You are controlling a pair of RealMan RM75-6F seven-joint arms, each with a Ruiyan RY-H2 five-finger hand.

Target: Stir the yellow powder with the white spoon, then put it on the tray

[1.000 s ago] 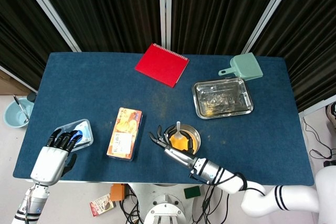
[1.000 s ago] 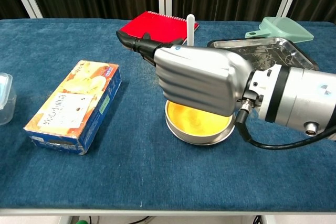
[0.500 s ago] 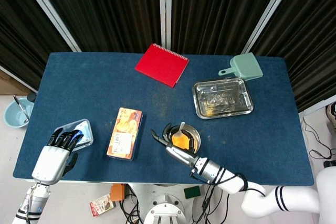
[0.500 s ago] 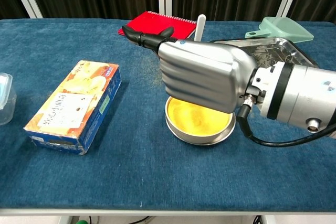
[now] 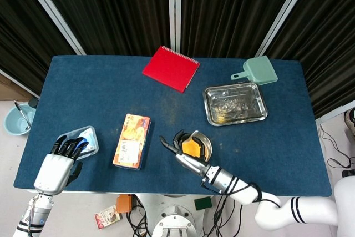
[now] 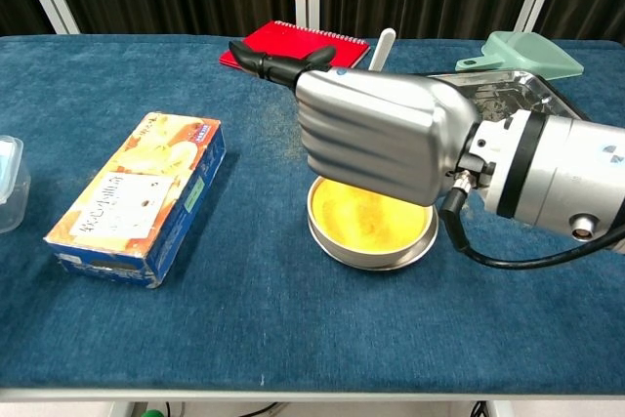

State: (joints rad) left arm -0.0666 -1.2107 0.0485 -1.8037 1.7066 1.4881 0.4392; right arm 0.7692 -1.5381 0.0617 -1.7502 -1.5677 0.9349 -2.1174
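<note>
Head view showed the right hand (image 5: 182, 147) hung over the near-left rim of the round metal bowl (image 5: 202, 140), its fingers curled toward the white spoon (image 5: 192, 137), whose handle leaned up out of the yellow powder (image 5: 189, 149). Whether the fingers had actually closed on the handle I could not tell: the head view was too small, and in the chest view the back of the hand (image 6: 381, 139) hid the fingertips, leaving only the spoon's top end (image 6: 383, 46) poking above it.

My judgement was that the chief risk lay in a poor grip. If the handle sat only against the fingers and was not pinched, a stirring stroke could knock it flat into the powder or flick it out. A broad hand working close over a shallow bowl could also catch the rim, tip it or scatter powder onto the blue tablecloth (image 5: 100, 98).

Further out, the steel tray (image 5: 235, 104) waited well apart, beyond the bowl to the right. A loosely held, powder-laden spoon carried that way might shed its load or drop short.

The left hand (image 5: 58, 165) hung at the table's near-left corner, fingers loosely bent, holding nothing.
</note>
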